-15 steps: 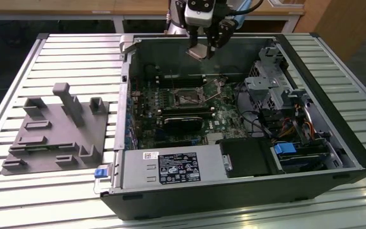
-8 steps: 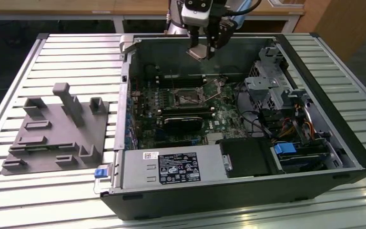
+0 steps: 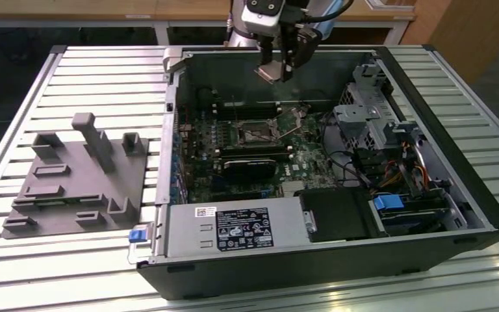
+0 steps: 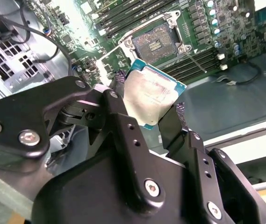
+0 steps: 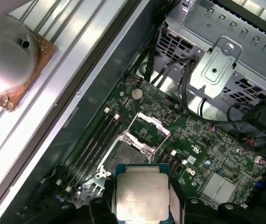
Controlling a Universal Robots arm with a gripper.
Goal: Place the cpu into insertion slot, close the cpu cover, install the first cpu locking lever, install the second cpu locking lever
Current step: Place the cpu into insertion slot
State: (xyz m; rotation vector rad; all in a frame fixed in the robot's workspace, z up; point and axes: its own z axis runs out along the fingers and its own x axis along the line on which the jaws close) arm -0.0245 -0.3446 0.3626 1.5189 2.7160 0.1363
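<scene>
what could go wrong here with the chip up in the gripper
The gripper holds the cpu by two edges, well above the insertion slot; a slip could drop it onto the board. The cpu cover stands raised beside the slot, so a descent off line might catch it.

Even overhead light brightens the slatted silver metal table [image 3: 85,71] — white glare streaks its ribs. Inside the open black computer case [image 3: 319,270] the green circuit board [image 3: 306,159] lies dimmer; the small silvery square chip [image 4: 147,95] shines, washed pale.

Slatted metal table [image 3: 102,71], wooden cabinet [image 3: 468,32] behind
</scene>
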